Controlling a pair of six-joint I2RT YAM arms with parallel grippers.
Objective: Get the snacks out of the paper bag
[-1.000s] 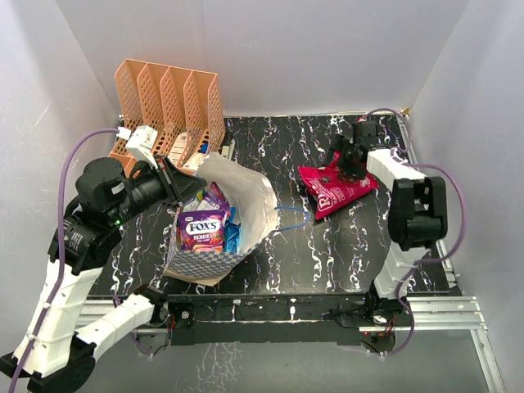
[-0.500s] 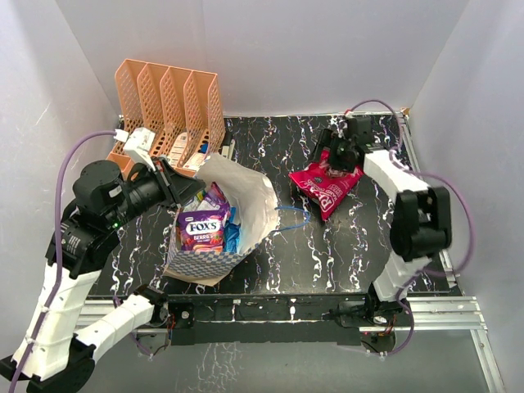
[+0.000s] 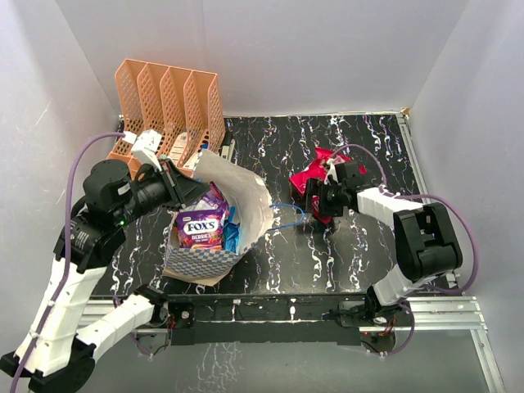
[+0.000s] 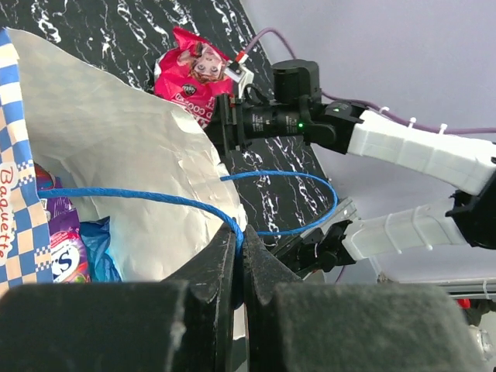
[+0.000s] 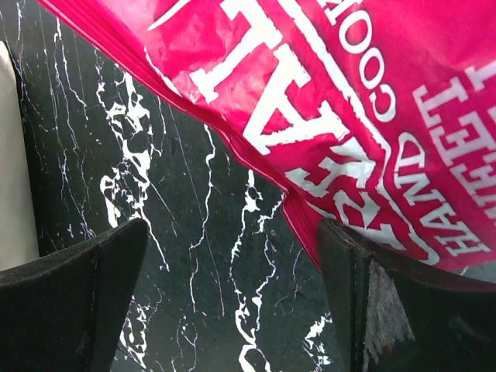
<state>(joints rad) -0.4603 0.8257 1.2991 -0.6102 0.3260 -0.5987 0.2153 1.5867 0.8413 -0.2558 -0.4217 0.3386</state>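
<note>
Inspection from the remote station, largest item first.

The desk (image 3: 352, 262), black with white veining, carried everything. The peach file rack (image 3: 168, 102) stood at the far left corner and had no part in the job.

The paper bag (image 3: 246, 196) sat left of centre, mouth upward, its cream wall spread toward the right arm. Several snacks were inside; the FOX'S pouch (image 3: 201, 231) stood against the near wall with its label up and its long axis running left to right.

One magenta pouch (image 3: 315, 178) lay outside the bag on the desk, right of centre.

The left hand (image 4: 240, 256) was closed tight on the blue cord handle (image 4: 139, 198) at the bag's far-left rim. I judged it to be holding the mouth open.

The right hand (image 3: 318, 206) was low over the desk at the near-left edge of the magenta pouch, fingers spread wide, nothing between them but bare desk. The wrist view showed the pouch edge just beside one finger (image 5: 387, 294).

Finding: the bag's contents lay to the left of the right hand. The left arm was nearer but occupied, so I judged that the next reach belonged to the right arm, entering over the cream wall.
</note>
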